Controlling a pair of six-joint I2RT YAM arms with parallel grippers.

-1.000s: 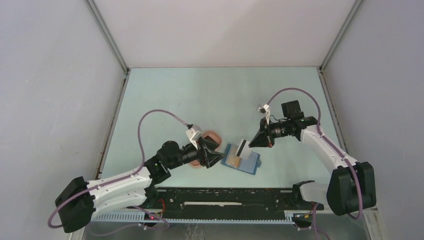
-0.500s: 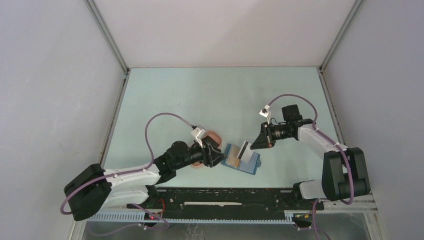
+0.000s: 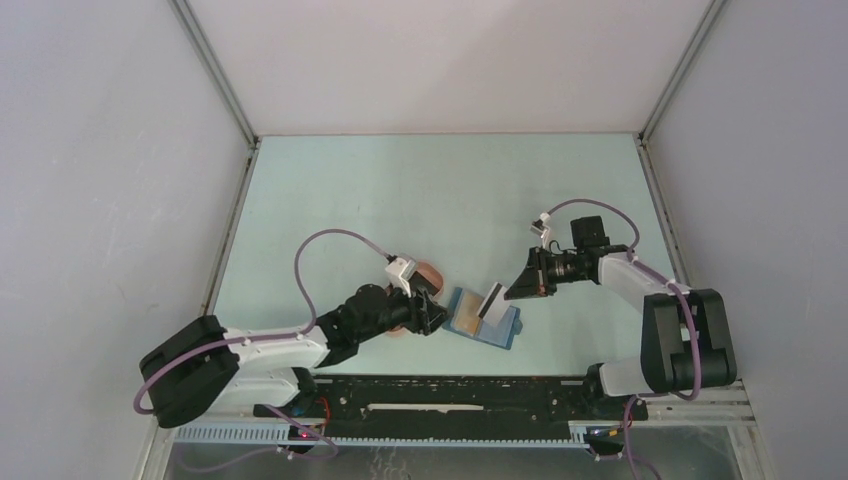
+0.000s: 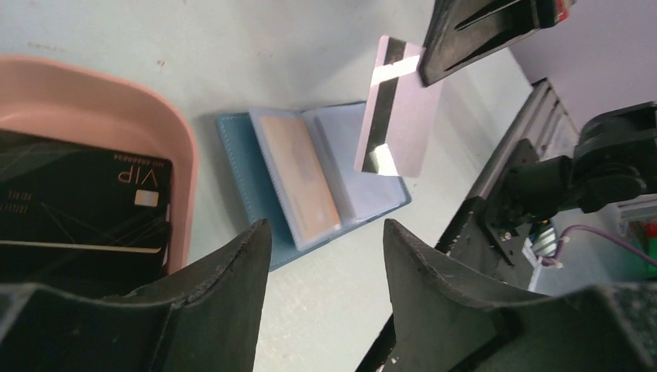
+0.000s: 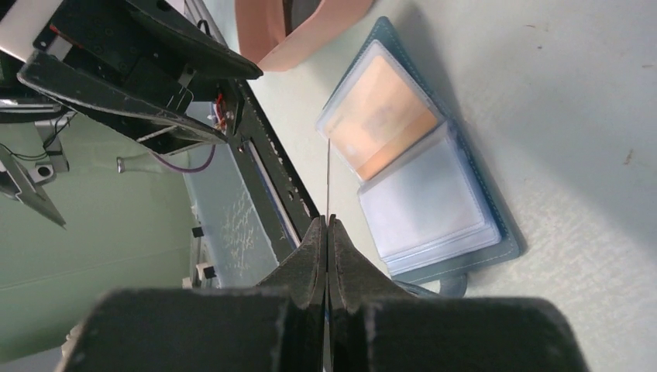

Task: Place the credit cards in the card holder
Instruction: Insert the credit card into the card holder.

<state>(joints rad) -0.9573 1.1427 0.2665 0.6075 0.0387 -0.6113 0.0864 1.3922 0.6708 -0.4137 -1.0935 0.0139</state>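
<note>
1. On the pale green table [image 3: 400,200], your two arms meet near the front edge, with the open card holder [image 3: 505,328] lying flat between them.
2. Your right gripper [image 5: 327,232] is clamped fully closed on a pale striped card [image 4: 395,116], held edge-down and tilted above the holder's right half. Whether its lower edge touches the holder cannot be told.
3. Your left gripper [image 4: 325,240] hangs with its jaws spread wide and nothing between them, over the near rim of the pink tray [image 4: 93,85] and just left of the holder. Bring it down onto the blue cover so the holder cannot skid when the card pushes in.
4. The tray sits just left of the holder. A black VIP card [image 4: 77,201] waits inside it.
5. The holder's left sleeve already shows an orange card [image 5: 383,116]. The clear pocket [image 5: 426,205] beside it looks free, so aim there.
6. Lay the striped card closer to flat, lead with one corner, and slide it along the pocket face rather than stabbing down.
7. The pocket's mouth is not discernible. Find it before you loosen your grip.
</note>
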